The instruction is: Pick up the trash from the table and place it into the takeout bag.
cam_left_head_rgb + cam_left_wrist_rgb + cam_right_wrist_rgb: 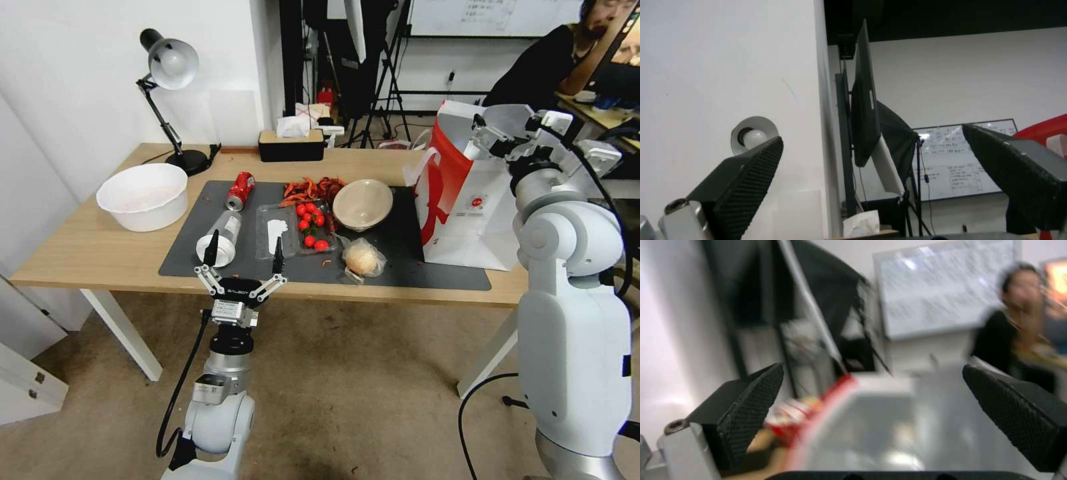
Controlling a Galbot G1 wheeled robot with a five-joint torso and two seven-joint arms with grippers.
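On the table [87,260], across its dark grey mat, trash lies spread out: a crushed red can [240,191], a clear bottle [225,235] on its side, a beige bowl [363,203] and a wrapped bun [362,259]. The white and red takeout bag [467,200] stands upright at the mat's right end. My left gripper [246,239] [871,160] is open at the table's front edge, just in front of the bottle, holding nothing. My right gripper [490,133] [871,396] hovers open over the bag's mouth, with the silver foil lining [889,433] beneath its empty fingers.
A clear tray of cherry tomatoes [312,227] and red crayfish shells [310,189] lie mid-mat. A big white bowl [143,195] and a desk lamp [170,67] stand at the left, a tissue box [291,143] at the back. A person sits behind the bag.
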